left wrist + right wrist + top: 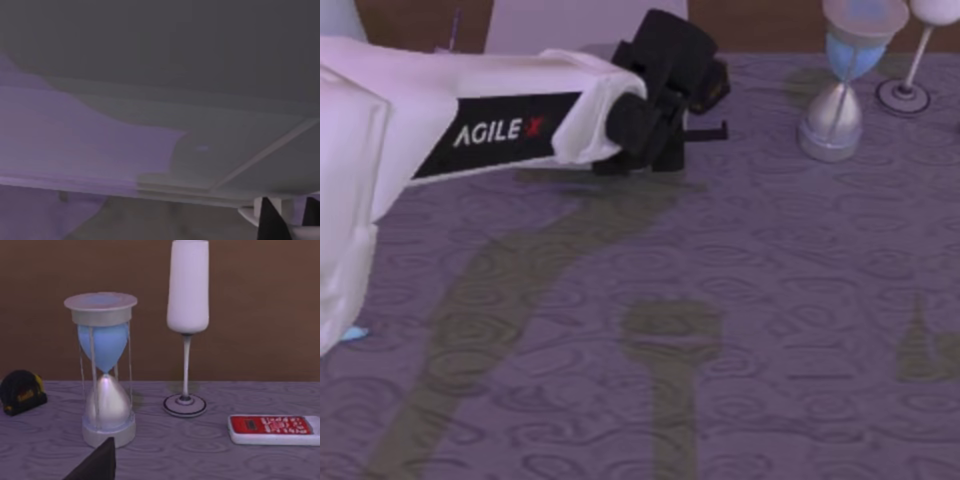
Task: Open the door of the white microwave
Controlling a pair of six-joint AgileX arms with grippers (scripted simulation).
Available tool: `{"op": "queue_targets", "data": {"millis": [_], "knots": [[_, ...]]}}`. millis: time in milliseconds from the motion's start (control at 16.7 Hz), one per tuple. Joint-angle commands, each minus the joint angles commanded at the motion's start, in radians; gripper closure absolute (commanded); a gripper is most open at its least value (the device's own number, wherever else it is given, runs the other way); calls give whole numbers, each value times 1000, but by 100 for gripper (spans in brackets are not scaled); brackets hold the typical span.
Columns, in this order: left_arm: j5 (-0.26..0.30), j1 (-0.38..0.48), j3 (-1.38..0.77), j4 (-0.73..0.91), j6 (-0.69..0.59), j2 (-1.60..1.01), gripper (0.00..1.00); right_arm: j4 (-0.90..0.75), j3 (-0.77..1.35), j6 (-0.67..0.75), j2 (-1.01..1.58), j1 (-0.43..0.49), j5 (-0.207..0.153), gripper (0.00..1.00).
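Purple swirl-patterned tablecloth [750,300] covers the table under a brown back wall, with long arm shadows lying across it.

Far left of the hourglass [838,95], the white AgileX left arm comes in from the top view's left side. Its black left gripper [692,112] sits raised just in front of a pale white slab at the table's back edge, which I take to be the white microwave [550,25] (only a strip of it shows). Whether this claw is released or clenched, I cannot tell.

The left wrist view is filled by a flat grey-white panel with a raised border line. This is probably the door [225,135] seen from very close, so the gripper is right at the appliance. No gap, hinge swing or interior is visible, so nothing shows the door open. My judgement is that the approach is done and the pull itself is left.

Just right of the hourglass stands 1 tall flute glass [920,50]. In the right wrist view a black tape measure [20,392] lies left of the hourglass, and a red-faced remote [274,429] lies right of the flute.

The right arm is out of the top view and looks parked. Only a dark wedge of the right gripper [97,466] shows, near the hourglass, and its state cannot be told.
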State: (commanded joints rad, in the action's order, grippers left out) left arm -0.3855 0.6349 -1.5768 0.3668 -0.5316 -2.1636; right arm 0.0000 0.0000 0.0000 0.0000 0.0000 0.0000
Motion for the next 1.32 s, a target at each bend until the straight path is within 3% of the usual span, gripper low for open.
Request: {"op": "queue_targets", "data": {"millis": [960,1320], "knots": [[0,0,0,0,0,0,100,0,0,0,0,0,0,0],[25,-1,43,-34,31,30,100,0,0,0,0,0,0,0]]}}
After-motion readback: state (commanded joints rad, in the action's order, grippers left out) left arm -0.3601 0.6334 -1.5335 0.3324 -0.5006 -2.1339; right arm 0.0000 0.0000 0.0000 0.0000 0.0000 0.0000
